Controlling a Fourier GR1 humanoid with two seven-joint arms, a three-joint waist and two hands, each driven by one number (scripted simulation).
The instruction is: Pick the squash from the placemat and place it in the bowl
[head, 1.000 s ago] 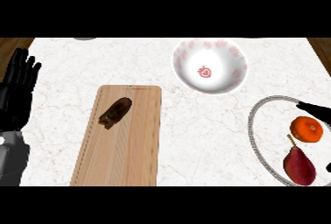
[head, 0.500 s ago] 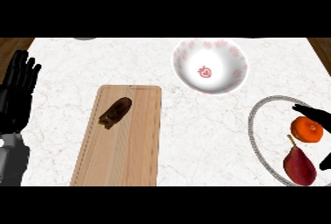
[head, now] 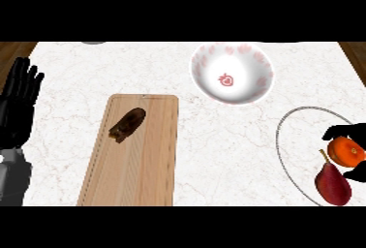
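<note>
Resting at the far left of the frame, my left hand stood open with its fingers straight and pointing up, well apart from everything that mattered.

Next to the right lay a long wooden board, and in its upper part a dark brown lump lying at a slant. I did not take that for my target.

Right of centre at the top sat the white bowl with its red pattern, holding nothing.

At the right edge was a round plate with a thin grey rim, which I took for the placemat. My right hand came in there, mostly cut off by the frame; black parts of it showed just above and just below-right of the squash, a round orange thing. I could not tell whether it was wide, narrow or holding the squash.

A dark red pear lay in the lower part of that plate, just below and slightly left of the squash. Its long axis ran nearly up and down the frame, thin stalk end at upper left, fat end at the bottom.

So the squash lay between the fingers of my right hand, which was much the nearer one. The bowl stood up and to the left of it.
</note>
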